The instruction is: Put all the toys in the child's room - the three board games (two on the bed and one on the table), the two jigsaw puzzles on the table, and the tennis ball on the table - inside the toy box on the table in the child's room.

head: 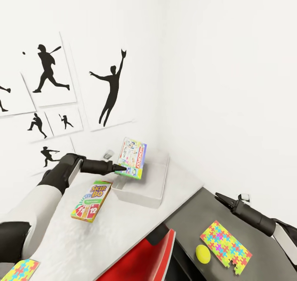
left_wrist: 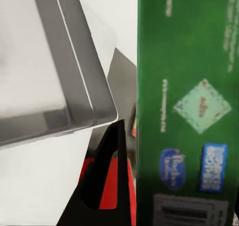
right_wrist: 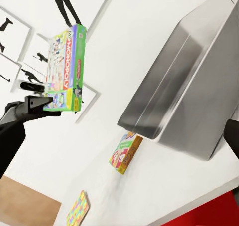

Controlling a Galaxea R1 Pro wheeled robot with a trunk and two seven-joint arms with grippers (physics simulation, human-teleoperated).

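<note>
My left hand (head: pixel 119 168) sits near the middle of the head picture. It is closed tight on the Monopoly game (head: pixel 132 157), pinching its lower edge. The game is lifted up and tilted, and it hangs over the far left part of the toy box (head: pixel 159 181). I cannot tell if it touches the rim. In my right wrist picture the same game (right_wrist: pixel 64 66) shows in the upper left, with my left hand (right_wrist: pixel 41 102) clamped on its bottom end. In my left wrist picture the green back of the game (left_wrist: pixel 186 106) takes up the right side, and one dark finger (left_wrist: pixel 107 176) shows at the bottom. The grey corner of the toy box (left_wrist: pixel 82 86) is at the upper left there.

The toy box is on the white table (head: pixel 123 227), in the corner by the wall. The Skip-Bo game (head: pixel 91 200) lies flat on the table, just to the left of the toy box and below my left hand. A jigsaw puzzle (head: pixel 20 270) peeks in at the lower left corner.

My right hand (head: pixel 225 199) is at the right side, over the dark grey cabinet (head: pixel 194 217). It is open. Another jigsaw puzzle (head: pixel 226 247) lies on the cabinet at the lower right. The tennis ball (head: pixel 202 253) sits just beside it, on its left. A red chair (head: pixel 140 260) is at the bottom middle.
</note>
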